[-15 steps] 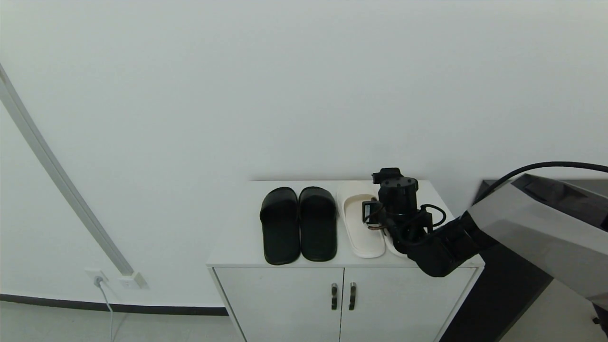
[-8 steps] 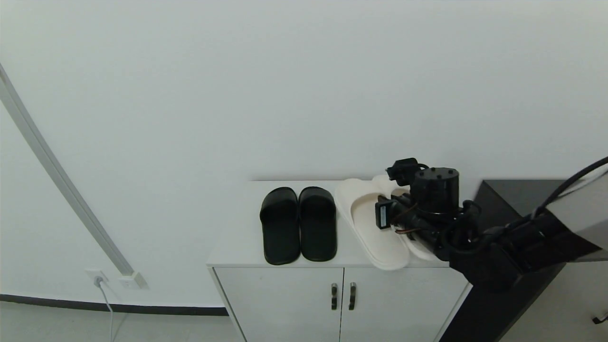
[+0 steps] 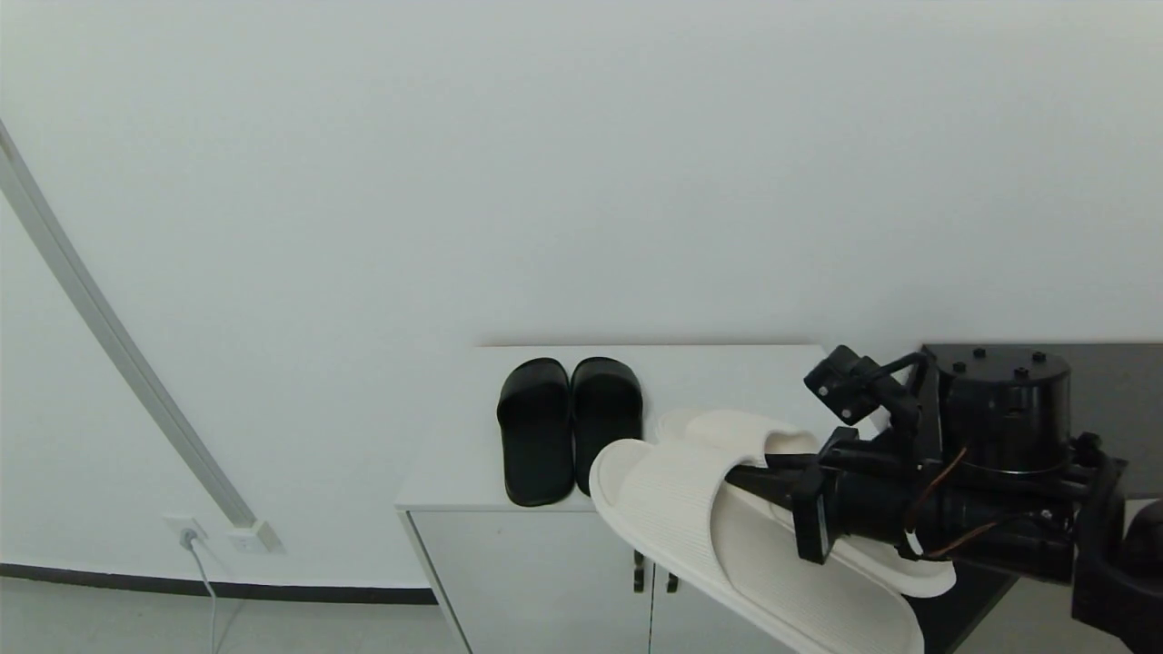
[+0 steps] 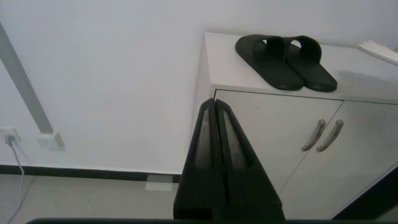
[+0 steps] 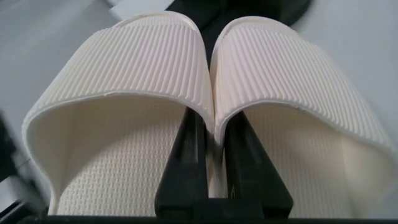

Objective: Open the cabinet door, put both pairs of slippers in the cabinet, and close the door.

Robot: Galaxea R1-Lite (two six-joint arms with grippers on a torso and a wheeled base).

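The right gripper (image 3: 756,476) has the white slippers (image 3: 690,509) up in the air, clear of the cabinet top and out in front of the cabinet (image 3: 454,477). In the head view the pair hangs across the right-hand door, soles tilted, toes pointing toward the robot's left. From the right wrist view it's plain how they are carried: one of the fingers (image 5: 186,168) sits inside each slipper, and the two ribbed straps meet in the middle, their inner edges pinched between the fingers. That's both white slippers (image 5: 137,81) held in one grip of the right gripper (image 5: 211,146).

The black slippers (image 3: 571,427) lie side by side on the cabinet top, touching each other, heels at the front edge. Both doors are shut, the two handles (image 4: 322,135) close together at the centre seam.

The left gripper (image 4: 216,107) hangs off to the left of the cabinet, a little above the height of its top, its fingers pressed together with nothing between them. The black slippers (image 4: 286,53) sit beyond it and a little lower
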